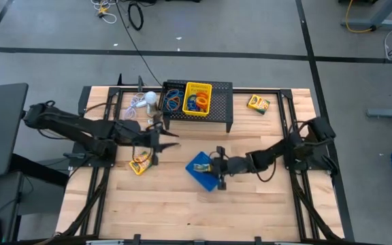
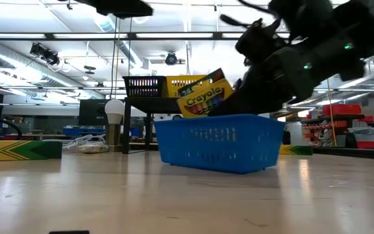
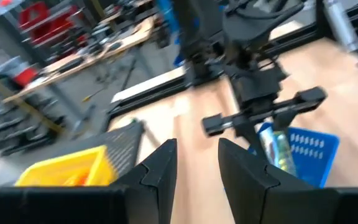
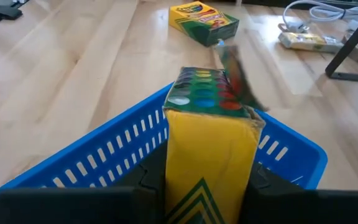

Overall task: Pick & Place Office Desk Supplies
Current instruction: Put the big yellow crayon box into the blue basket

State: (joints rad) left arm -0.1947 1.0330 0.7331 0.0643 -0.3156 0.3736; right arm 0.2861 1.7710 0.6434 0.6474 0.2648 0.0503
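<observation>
While my right claw (image 4: 207, 180) grips the crayon box (image 4: 210, 143) by its flat sides over the blue mesh tray (image 4: 135, 155), it feels light, stiff cardboard; left claw (image 3: 197, 168) hangs open nearby.

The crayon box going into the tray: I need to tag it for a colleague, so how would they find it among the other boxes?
Start at the blue tray in the table's middle. The right gripper holds a crayon box above it. Unlike the other boxes, it is not lying flat on the wood.
</observation>
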